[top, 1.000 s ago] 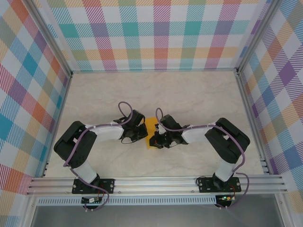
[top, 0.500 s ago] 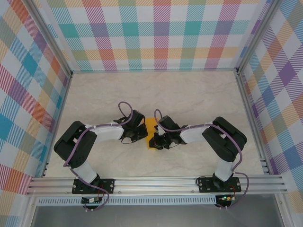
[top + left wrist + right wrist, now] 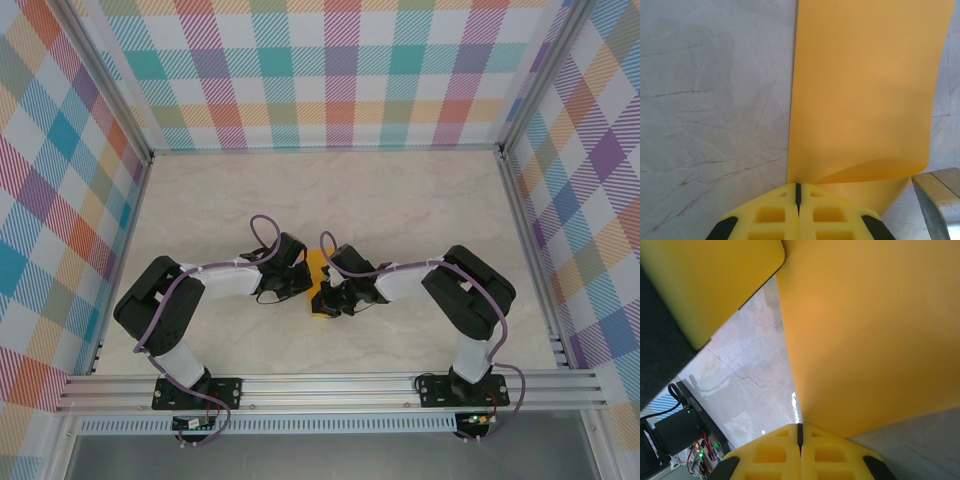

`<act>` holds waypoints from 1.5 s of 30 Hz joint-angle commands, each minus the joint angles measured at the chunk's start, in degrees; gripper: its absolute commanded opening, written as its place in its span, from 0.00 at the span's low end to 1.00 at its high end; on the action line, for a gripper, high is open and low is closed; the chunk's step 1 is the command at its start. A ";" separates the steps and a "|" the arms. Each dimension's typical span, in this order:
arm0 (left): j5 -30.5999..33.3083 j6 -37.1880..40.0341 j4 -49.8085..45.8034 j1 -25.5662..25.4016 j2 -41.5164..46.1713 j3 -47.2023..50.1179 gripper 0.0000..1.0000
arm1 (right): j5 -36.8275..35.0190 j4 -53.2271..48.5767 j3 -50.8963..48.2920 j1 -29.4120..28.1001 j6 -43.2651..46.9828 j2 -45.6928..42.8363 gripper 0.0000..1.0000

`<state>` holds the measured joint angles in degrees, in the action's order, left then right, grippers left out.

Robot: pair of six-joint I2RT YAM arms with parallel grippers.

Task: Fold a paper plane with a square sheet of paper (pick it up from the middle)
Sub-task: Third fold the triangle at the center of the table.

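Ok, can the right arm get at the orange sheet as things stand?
Likely yes, it seems to be on it: the right gripper is shut with the orange sheet running out from its tips. The left gripper, shut on the opposite edge, leaves that side free.

No readable text, labels or numbers anywhere.

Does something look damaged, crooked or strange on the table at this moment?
Nothing looks damaged. The orange sheet of paper is not flat: its near edge curls over and up to the shut left end effector. That fits a fold in progress.
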<state>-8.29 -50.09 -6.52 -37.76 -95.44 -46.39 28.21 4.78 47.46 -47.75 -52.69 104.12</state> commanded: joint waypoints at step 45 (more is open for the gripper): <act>1.66 2.36 -5.99 -0.96 2.63 0.00 0.00 | -8.63 -9.21 4.59 6.75 5.54 1.76 0.00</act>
<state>-7.99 -49.34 -7.51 -37.91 -95.07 -46.76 20.21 -3.09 51.99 -40.93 -47.31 104.03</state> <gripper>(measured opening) 0.044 0.043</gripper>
